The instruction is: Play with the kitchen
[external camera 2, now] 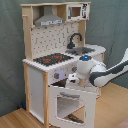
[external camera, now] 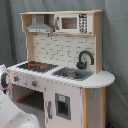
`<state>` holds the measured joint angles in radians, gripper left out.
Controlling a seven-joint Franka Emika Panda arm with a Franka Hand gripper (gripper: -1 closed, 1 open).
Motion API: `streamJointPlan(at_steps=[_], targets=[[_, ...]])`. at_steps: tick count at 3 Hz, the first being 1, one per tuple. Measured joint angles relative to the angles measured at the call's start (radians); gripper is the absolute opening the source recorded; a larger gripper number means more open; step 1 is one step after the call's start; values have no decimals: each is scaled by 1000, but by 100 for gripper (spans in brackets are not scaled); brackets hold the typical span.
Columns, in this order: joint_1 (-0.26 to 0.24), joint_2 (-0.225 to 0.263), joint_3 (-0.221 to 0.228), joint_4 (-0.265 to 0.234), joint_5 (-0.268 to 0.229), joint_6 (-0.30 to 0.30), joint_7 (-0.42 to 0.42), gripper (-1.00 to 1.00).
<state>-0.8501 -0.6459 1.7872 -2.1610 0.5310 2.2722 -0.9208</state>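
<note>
The wooden floor (external camera 2: 15, 119) carries the kitchen (external camera 2: 55, 65), which stands upright on it in the second exterior view. Bare boards show beside the kitchen at the second exterior view's left and behind it at the second exterior view's right.

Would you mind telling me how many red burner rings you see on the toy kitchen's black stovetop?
2: both red burner rings lie side by side on the black stovetop under the grey hood, one nearer the first exterior view's left, the other nearer the sink. More may be hidden.
</note>
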Motion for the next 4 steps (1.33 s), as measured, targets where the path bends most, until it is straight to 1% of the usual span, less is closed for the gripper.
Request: streamJointPlan(at_steps=[1,2,3,4], targets=[[10,0,-44,18,-7,-20,46,-100],[12,0,-47,18,-8,-21,49,100],[24,-2,-58,18,-14,-27,74,100],[42,-5,-80,18,-61,-60,162,100]])
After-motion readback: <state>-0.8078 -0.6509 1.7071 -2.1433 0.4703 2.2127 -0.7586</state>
